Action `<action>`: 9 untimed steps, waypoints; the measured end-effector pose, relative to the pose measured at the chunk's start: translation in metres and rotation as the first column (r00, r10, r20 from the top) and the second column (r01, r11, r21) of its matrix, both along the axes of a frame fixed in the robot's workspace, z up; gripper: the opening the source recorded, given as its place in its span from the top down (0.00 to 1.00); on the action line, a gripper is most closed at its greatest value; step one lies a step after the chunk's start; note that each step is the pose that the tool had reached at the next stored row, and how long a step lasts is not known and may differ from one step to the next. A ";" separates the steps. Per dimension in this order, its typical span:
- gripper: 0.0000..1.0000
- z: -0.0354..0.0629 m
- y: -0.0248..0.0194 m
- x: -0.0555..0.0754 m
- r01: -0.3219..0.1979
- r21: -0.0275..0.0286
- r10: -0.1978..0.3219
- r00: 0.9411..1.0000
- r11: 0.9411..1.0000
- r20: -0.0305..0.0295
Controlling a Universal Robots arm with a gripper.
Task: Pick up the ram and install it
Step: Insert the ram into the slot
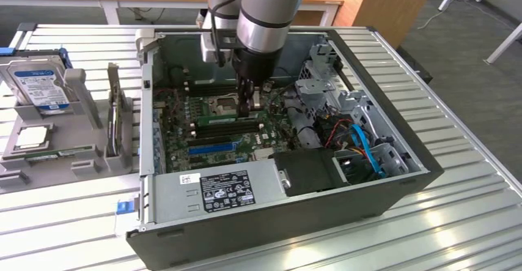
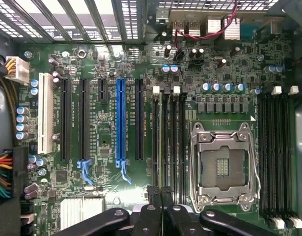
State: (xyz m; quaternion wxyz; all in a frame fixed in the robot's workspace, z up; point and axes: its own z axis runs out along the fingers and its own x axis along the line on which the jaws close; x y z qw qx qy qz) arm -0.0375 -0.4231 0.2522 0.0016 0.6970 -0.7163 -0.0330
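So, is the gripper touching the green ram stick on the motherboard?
Cannot tell. In the exterior view the shut gripper ends at the ram stick, with neither gap nor contact plain. In the wrist view its fingertips hide that spot.

Even, bright overhead light, glare on the ribbed metal table (image 1: 456,222), dim case interior, both views sharp.

Robot arm (image 1: 265,14): silver-grey cylindrical segments.
Black wrist section below; dark cable alongside, apparently clipped; black linkage gripper (image 2: 160,194), jaws black.
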 end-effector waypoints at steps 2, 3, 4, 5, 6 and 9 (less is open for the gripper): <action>0.88 -0.0017 0.0000 0.000 0.000 0.000 0.000 1.000 1.000 0.000; 0.88 -0.0026 0.0000 0.000 0.000 0.000 0.000 1.000 1.000 0.000; 0.88 -0.0034 0.0000 0.000 0.000 0.000 0.000 1.000 1.000 0.000; 0.88 -0.0042 0.0000 0.000 0.000 0.000 0.000 1.000 1.000 0.000; 0.88 -0.0049 0.0000 0.000 0.000 0.000 0.000 1.000 1.000 0.000; 0.88 -0.0052 0.0000 0.000 0.000 0.000 0.000 1.000 1.000 0.000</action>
